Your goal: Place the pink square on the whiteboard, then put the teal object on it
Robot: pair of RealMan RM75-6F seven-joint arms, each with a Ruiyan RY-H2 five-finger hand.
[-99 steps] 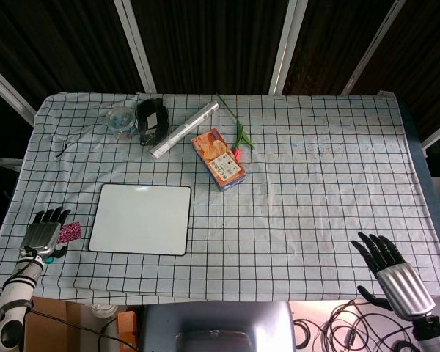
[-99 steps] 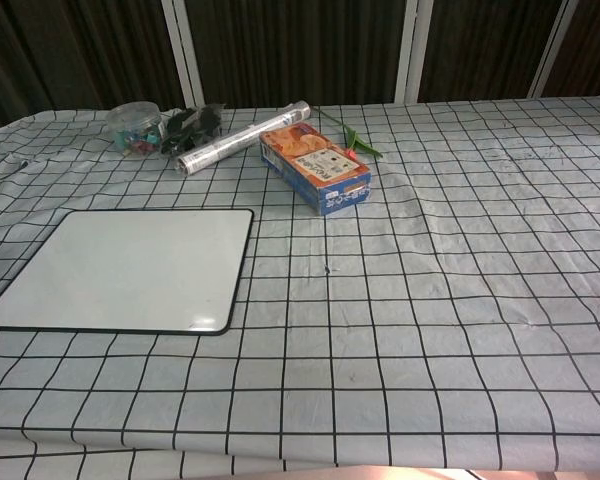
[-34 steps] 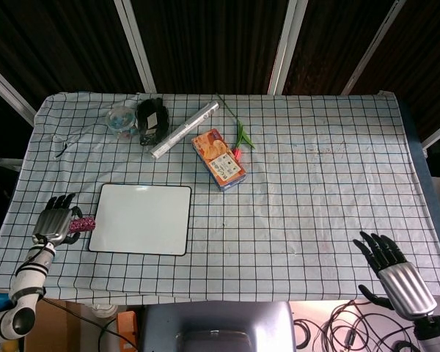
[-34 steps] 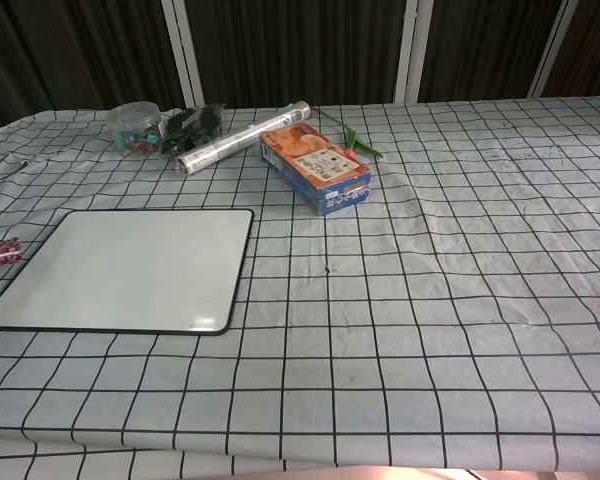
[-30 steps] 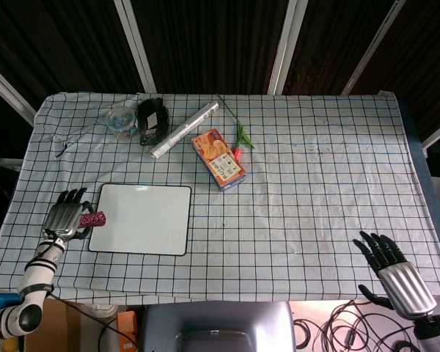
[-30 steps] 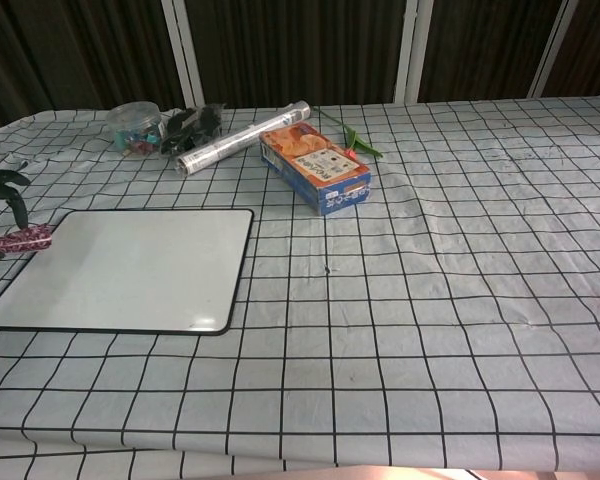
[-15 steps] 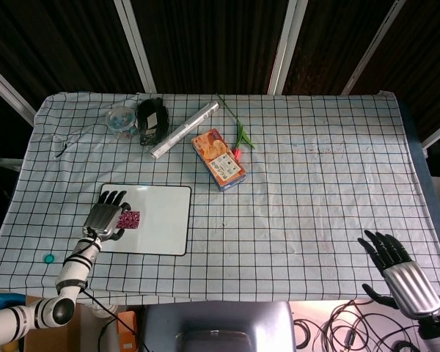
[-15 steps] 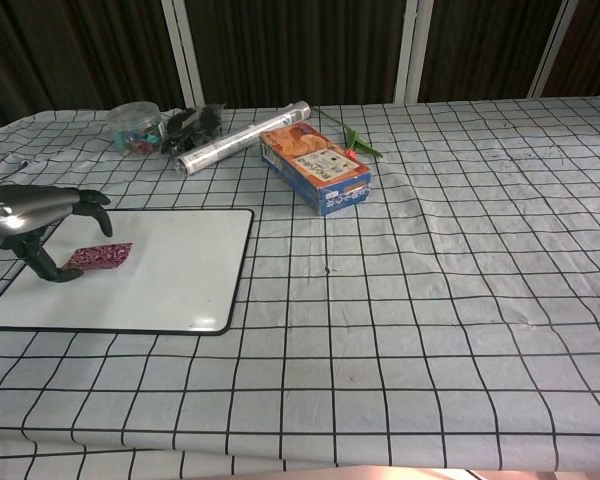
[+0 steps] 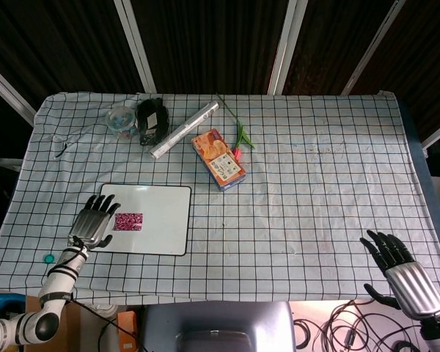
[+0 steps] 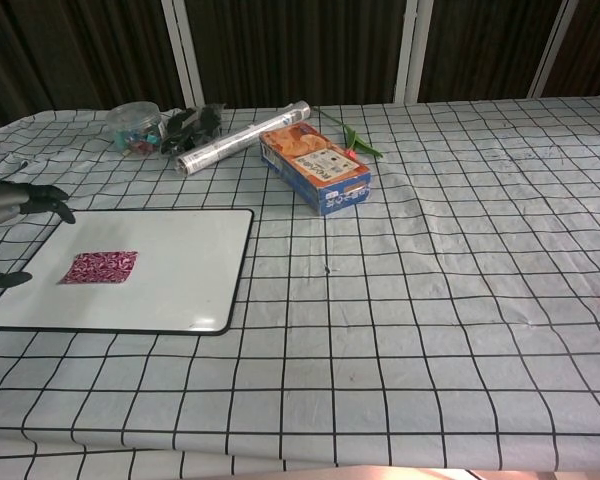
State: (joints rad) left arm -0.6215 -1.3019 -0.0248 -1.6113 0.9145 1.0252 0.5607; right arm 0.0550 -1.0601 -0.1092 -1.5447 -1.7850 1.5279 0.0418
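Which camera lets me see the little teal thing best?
The head view: the teal object shows as a small dot on the cloth near the table's front left edge, below the left hand. The chest view does not show it at all; its frame ends short of that corner.

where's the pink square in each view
Head view: the pink square lies on the left part of the whiteboard, just right of the left hand.
Chest view: it lies at the left, on the whiteboard's left half.
Shared landmark: the whiteboard's black rim; the snack box sits beyond it.
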